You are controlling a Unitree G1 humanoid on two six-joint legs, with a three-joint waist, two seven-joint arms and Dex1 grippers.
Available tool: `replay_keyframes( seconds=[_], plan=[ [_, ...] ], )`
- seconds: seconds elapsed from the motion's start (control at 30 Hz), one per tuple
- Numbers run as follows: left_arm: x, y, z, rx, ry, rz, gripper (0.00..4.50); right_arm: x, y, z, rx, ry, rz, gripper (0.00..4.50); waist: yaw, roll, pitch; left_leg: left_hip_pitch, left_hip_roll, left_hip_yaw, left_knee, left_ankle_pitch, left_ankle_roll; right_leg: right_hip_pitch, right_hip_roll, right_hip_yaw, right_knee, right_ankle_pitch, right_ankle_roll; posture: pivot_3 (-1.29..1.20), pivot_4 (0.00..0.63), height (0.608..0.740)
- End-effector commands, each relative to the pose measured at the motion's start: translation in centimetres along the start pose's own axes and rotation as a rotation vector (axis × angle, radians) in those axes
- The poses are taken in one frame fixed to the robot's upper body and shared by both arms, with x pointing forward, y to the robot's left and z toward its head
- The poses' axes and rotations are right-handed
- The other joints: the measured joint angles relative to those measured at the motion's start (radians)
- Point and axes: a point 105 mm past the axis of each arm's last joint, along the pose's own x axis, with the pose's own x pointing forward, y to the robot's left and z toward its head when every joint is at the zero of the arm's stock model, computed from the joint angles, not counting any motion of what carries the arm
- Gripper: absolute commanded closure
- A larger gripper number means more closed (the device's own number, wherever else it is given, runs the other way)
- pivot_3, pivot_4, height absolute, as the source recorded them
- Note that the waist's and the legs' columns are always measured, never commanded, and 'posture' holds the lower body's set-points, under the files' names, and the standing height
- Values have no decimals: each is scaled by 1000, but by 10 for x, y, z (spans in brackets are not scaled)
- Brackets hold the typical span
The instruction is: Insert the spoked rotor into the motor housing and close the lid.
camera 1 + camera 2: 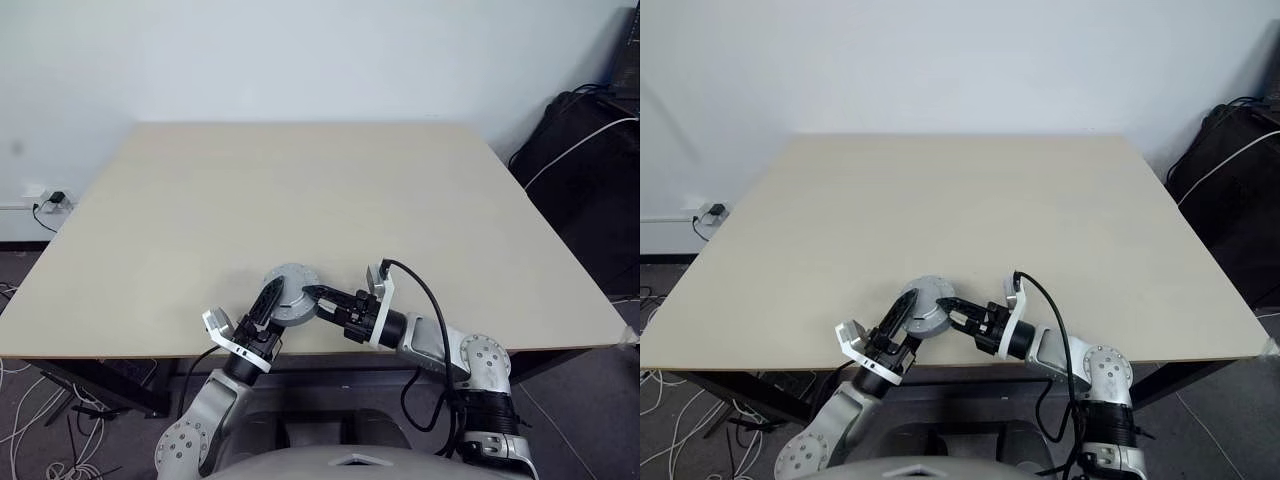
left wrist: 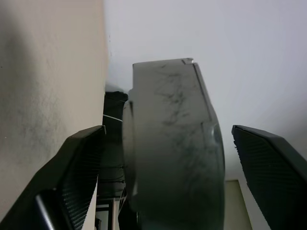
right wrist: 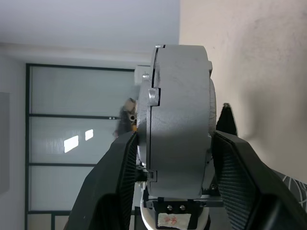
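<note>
A round silver-grey lid (image 1: 291, 290) faces up near the table's front edge. Seen edge-on, it sits on the grey motor housing (image 3: 180, 124), with a seam running round the rim. The spoked rotor is hidden. My right gripper (image 3: 177, 129) is shut on this stack, one finger on each flat face, reaching in from the right (image 1: 314, 296). My left gripper (image 2: 168, 129) is open and straddles the same stack from the left (image 1: 274, 304). Both of its fingers (image 2: 79, 167) stand a gap away. I cannot tell whether the housing rests on the table.
The beige table (image 1: 300, 190) stretches away behind the grippers. Black bags and a white cable (image 1: 585, 140) lie beyond its right edge. A wall socket with a plug (image 1: 45, 198) is at the left, and loose cables (image 1: 40, 430) lie on the floor.
</note>
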Motion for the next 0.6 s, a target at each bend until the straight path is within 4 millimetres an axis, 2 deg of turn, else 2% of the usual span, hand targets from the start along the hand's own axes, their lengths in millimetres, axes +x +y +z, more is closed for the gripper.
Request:
replay_keyframes(
  seconds=[0.03, 0.07, 0.13, 0.43, 0.6],
  plan=[
    [17, -15, -17, -98, -8, -108, 1546, 2, 26, 3, -48, -8, 100, 2411, 1, 0, 0, 0, 0, 0, 0, 0, 0, 0, 0, 0, 0, 0, 0, 0, 0, 740],
    [17, -15, -17, -97, -7, -108, 1968, 2, 25, 4, -51, -14, 95, 2411, 1, 0, 0, 0, 0, 0, 0, 0, 0, 0, 0, 0, 0, 0, 0, 0, 0, 740],
    [17, -15, -17, -97, -6, -107, 2398, 2, 24, 5, -59, -23, 86, 2411, 1, 0, 0, 0, 0, 0, 0, 0, 0, 0, 0, 0, 0, 0, 0, 0, 0, 740],
    [17, -15, -16, -92, -3, -105, 2397, 4, 24, 5, -162, -30, 43, 2411, 2, 0, 0, 0, 0, 0, 0, 0, 0, 0, 0, 0, 0, 0, 0, 0, 0, 740],
    [17, -15, -12, -81, -20, -104, 2397, 0, 25, 8, -190, -35, 40, 809, 3, -1, 0, 0, 0, 0, 0, 0, 0, 0, 0, 0, 0, 0, 0, 0, 0, 740]
  ],
)
